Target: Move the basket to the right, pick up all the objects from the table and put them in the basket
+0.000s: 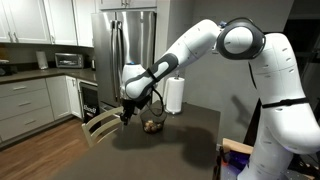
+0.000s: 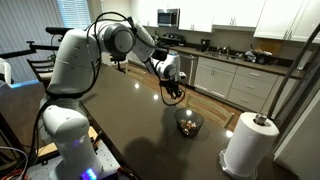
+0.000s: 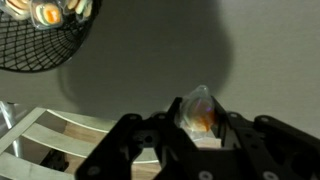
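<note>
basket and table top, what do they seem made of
Small round dark mesh basket: likely thin metal wire, dark-coated; its open grid is see-through. Dark brown-grey table: smooth shiny top, perhaps laminate or painted wood; no grain shows, so uncertain.

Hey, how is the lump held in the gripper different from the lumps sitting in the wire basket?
The held lump is a single piece, pinched in the gripper; the basket lumps are several, lying loose together. The held lump is in the air near the edge of the table; the basket lumps rest inside the dark mesh basket. Both look clear-wrapped, with orange and cream contents.
</note>
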{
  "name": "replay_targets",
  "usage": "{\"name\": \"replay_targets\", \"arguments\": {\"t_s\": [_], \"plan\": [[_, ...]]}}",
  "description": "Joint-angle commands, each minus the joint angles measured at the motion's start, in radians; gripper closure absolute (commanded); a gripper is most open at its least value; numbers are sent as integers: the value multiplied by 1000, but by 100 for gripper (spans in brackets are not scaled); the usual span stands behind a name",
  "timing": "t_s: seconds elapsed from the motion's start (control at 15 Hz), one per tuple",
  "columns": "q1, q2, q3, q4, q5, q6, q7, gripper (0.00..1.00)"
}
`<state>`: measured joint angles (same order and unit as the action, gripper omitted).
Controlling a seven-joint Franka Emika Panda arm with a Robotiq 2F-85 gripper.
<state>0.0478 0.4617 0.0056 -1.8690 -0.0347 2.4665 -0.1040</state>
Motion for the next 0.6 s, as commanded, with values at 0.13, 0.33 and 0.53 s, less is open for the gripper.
{"name": "replay_targets", "arguments": {"t_s": [0.13, 0.33, 0.53], "plan": [[-3, -90, -24, -107, -16, 70, 94, 88], [-7, -118, -37, -148, -13, 107, 129, 88], [-13, -137, -54, -185, -10, 138, 167, 88]]}}
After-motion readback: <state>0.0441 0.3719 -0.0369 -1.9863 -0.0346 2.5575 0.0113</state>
